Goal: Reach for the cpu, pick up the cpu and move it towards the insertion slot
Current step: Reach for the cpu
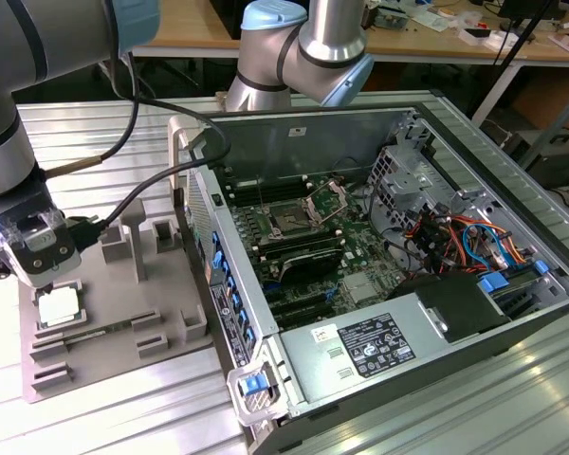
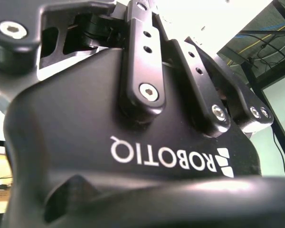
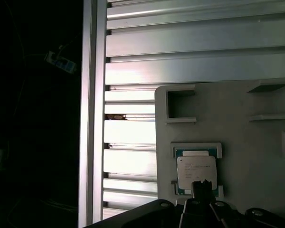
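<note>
In the exterior view, the arm is lowered at that view's left, and the gripper [image 1: 47, 275] is held pointing down just above the cpu [image 1: 59, 305], which is seated in a square frame on the grey fixture plate [image 1: 123, 308]. The gripper is closed. The insertion slot [image 1: 290, 224] is located well apart, inside the open computer case [image 1: 294, 142].

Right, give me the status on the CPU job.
Done: the reach, with the claw right above the cpu. In hand: the pickup, with no lift yet; the cpu lies flat in its grey holder. Left: the lift and the move to the insertion slot, inside the open computer case.
</note>
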Tool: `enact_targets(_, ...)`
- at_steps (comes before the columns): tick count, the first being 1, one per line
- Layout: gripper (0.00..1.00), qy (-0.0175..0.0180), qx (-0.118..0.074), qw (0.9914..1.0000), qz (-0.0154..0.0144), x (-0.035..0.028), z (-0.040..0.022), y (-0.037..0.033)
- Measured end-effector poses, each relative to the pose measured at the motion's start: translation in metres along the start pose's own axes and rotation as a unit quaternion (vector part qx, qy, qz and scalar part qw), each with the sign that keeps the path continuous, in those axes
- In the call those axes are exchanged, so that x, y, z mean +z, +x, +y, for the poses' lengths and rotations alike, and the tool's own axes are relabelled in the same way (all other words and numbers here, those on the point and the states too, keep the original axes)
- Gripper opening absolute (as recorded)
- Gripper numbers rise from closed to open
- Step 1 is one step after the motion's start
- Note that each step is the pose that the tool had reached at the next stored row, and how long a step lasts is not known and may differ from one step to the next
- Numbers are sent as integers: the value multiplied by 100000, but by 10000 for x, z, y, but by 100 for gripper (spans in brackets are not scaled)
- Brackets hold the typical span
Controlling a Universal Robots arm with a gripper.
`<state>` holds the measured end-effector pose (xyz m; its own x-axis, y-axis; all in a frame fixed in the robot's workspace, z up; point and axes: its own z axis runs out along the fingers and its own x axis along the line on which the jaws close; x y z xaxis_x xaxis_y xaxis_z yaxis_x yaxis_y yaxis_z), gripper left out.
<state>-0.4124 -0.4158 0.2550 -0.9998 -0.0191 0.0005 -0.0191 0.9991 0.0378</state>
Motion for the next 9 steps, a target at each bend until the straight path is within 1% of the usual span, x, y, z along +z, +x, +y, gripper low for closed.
enact_targets(4,11,-3,-1,100000,-1,15,-1,0)
enact_targets(9,11,52,-3,100000,2,50,-2,0)
